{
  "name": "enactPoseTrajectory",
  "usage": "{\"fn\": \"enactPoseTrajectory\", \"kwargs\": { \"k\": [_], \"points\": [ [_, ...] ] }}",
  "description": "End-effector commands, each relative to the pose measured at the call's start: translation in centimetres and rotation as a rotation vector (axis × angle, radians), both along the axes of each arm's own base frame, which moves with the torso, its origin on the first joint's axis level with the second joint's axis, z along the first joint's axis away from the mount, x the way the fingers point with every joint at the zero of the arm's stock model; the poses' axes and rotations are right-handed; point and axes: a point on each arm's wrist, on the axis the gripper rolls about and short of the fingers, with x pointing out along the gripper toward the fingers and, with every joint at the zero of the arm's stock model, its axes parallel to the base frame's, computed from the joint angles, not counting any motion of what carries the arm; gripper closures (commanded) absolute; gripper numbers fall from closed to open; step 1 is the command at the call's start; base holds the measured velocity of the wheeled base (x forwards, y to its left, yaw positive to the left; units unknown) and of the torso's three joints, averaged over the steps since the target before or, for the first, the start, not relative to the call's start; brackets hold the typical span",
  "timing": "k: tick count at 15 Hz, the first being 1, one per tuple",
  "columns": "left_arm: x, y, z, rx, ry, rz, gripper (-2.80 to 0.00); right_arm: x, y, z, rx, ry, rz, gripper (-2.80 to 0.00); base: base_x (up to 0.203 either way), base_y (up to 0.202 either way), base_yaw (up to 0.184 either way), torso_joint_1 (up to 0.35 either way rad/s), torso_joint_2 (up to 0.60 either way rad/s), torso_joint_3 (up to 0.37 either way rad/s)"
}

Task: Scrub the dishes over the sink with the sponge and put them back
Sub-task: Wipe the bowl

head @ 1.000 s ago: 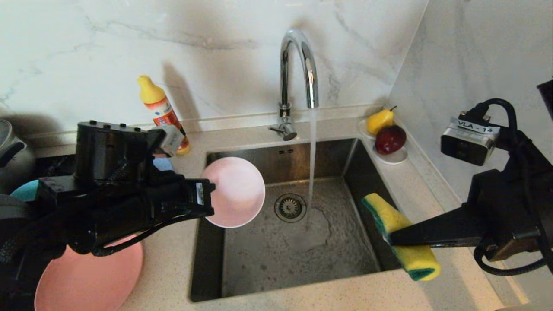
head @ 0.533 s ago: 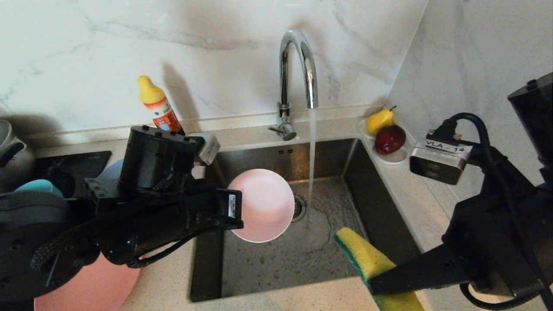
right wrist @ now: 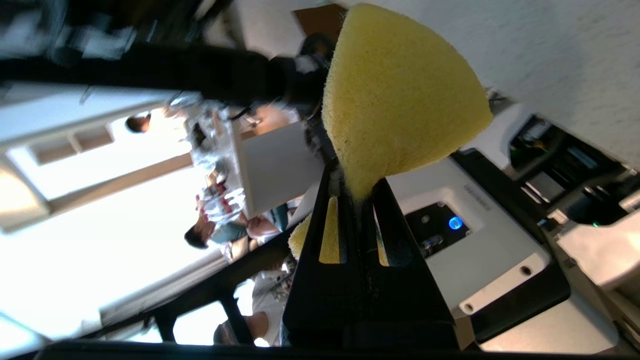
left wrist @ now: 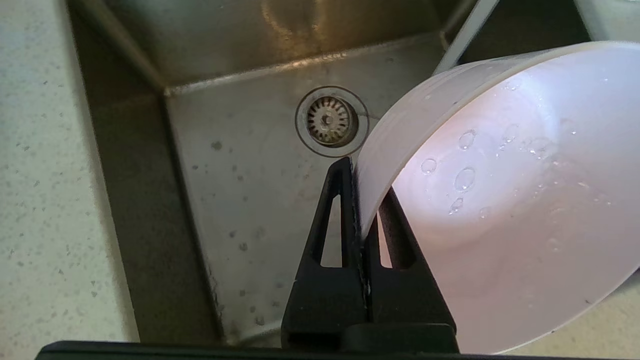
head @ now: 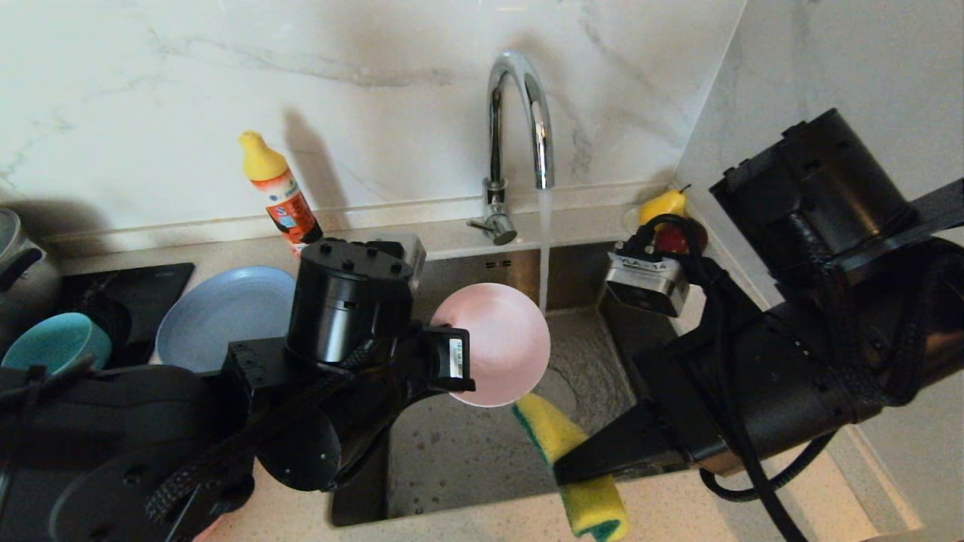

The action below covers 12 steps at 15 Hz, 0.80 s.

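Left wrist view, pale pink dish point(left wrist: 500, 200) rim pinched between fingers point(left wrist: 332, 220)

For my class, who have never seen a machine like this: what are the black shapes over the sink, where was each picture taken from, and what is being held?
The black shapes are a robot's two arms. The head view looks down from the robot's head; the other two views come from a camera on each wrist.

The left gripper is shut on the rim of a pale pink dish, held over the sink beside the running tap. The right gripper is shut on a yellow sponge, just below the dish.

On the counter to the left lie a blue-grey plate, a teal bowl and a detergent bottle. Water droplets show on the dish in the left wrist view.
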Motion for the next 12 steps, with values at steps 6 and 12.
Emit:
{"fn": "enactPoseTrajectory", "kwargs": {
  "k": [6, 12],
  "points": [
    [-0.1, -0.2, -0.3, -0.023, 0.003, 0.012, 0.00, 3.4, 3.1, -1.5, -0.058, 0.049, -0.054, 0.00, 0.000, 0.000, 0.000, 0.000, 0.00, 0.000],
    [-0.3, 0.0, -0.1, -0.072, -0.040, 0.012, 0.00, 4.9, 4.1, -1.3, -0.051, 0.054, -0.106, 0.00, 0.000, 0.000, 0.000, 0.000, 0.00, 0.000]
  ]
}}
